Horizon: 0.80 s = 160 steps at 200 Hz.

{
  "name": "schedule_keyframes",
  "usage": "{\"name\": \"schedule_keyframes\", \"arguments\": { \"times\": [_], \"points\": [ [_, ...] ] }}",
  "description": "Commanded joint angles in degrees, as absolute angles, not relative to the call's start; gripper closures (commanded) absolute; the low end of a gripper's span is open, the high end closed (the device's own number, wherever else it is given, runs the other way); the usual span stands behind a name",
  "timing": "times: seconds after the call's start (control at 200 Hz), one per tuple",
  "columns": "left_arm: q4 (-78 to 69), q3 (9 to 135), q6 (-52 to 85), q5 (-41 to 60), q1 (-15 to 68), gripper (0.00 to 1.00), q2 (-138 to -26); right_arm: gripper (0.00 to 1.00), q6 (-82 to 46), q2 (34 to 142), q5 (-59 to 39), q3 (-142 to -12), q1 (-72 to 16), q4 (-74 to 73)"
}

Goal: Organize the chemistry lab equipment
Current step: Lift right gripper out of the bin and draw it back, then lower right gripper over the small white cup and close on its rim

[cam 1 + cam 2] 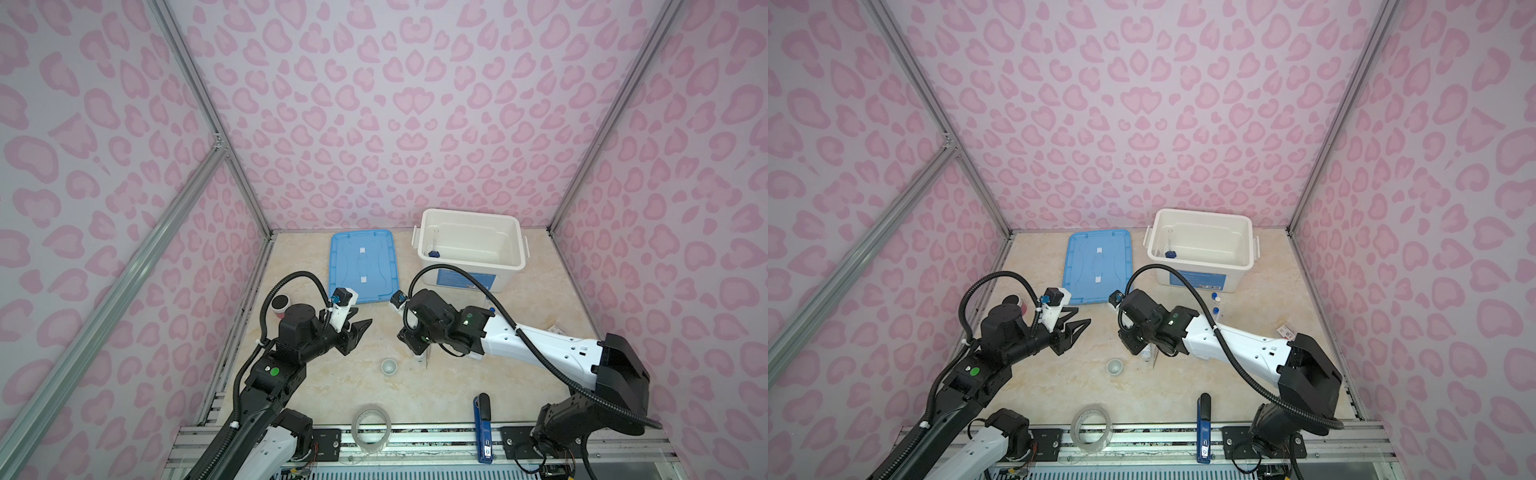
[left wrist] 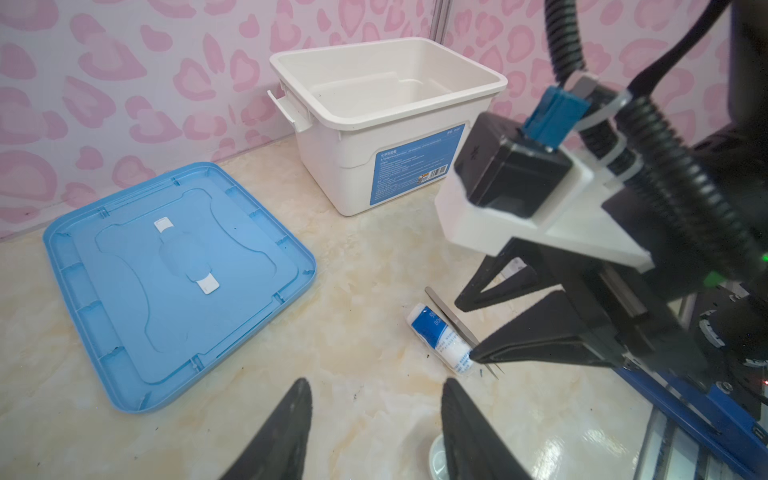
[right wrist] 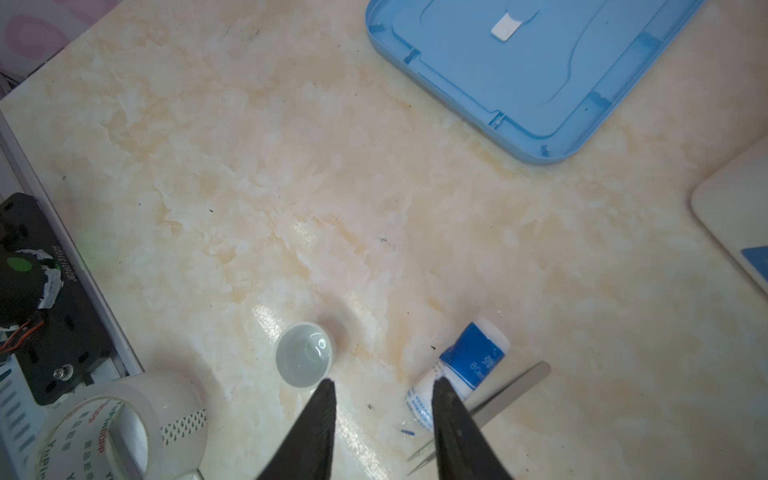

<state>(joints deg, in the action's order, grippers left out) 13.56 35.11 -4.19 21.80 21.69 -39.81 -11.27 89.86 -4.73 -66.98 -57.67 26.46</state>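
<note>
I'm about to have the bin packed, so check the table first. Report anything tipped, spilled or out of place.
The small blue-labelled bottle lies tipped on its side on the table, close beside the metal tweezers. No spill shows. The blue lid lies inner side up next to the white bin.

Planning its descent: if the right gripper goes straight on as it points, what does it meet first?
Likely the bare tabletop between small dish and white bottle; one finger may clip the bottle.
</note>
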Motion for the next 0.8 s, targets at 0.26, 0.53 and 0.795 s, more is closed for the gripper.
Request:
{"name": "schedule_keyframes", "arguments": {
  "times": [0.26, 0.53, 0.795],
  "points": [
    [12.1, 33.7, -3.9, 20.8, 21.6, 0.48, -38.2, 0.61, -22.5, 97.2, -7.4, -68.9, -61.4, 29.2],
    [11.8, 33.5, -3.9, 21.1, 21.7, 0.48, -38.1, 0.61, -24.5, 101.7, -6.2, -72.0, -61.4, 32.1],
    [11.6, 33.5, -4.0, 21.3, 21.7, 0.48, -38.3, 0.61, -24.6, 104.4, -6.2, -73.0, -60.9, 32.7]
  ]
}}
